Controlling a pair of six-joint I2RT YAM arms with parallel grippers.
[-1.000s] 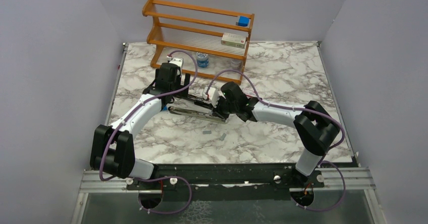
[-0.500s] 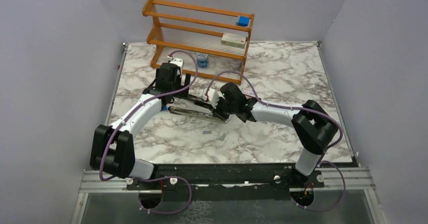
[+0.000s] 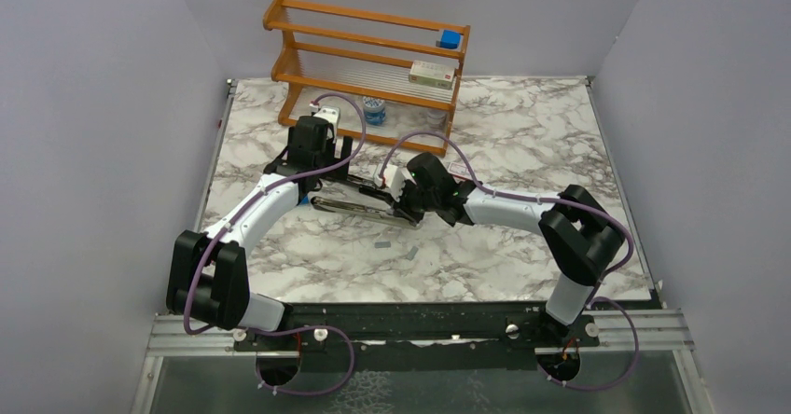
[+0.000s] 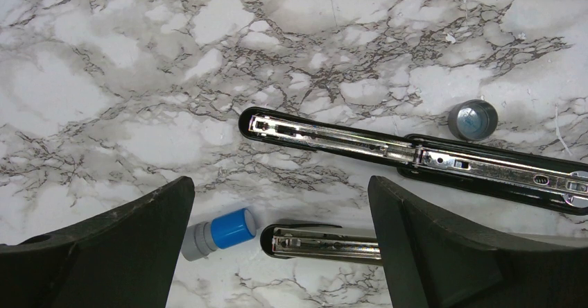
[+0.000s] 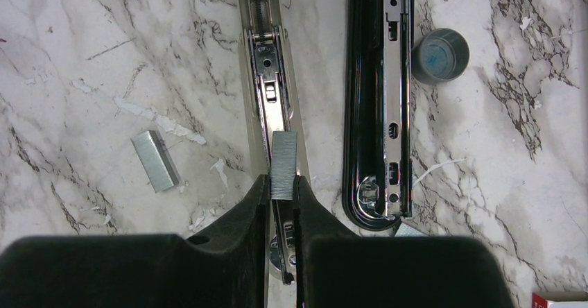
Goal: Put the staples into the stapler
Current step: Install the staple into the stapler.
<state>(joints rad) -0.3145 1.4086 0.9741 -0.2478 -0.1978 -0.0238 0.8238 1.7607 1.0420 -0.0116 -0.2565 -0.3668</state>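
Stapler [image 4: 416, 157]: lies splayed open on the marble table [image 3: 522, 134], between both arms. Left gripper [image 4: 281, 190]: hangs above it, spread wide, empty. Right gripper [image 5: 282, 183]: pinches a strip of staples [image 5: 283, 157] directly over the silver channel [image 5: 266, 65]. Loading step, seemingly; next calls for seating the strip squarely, then letting go.
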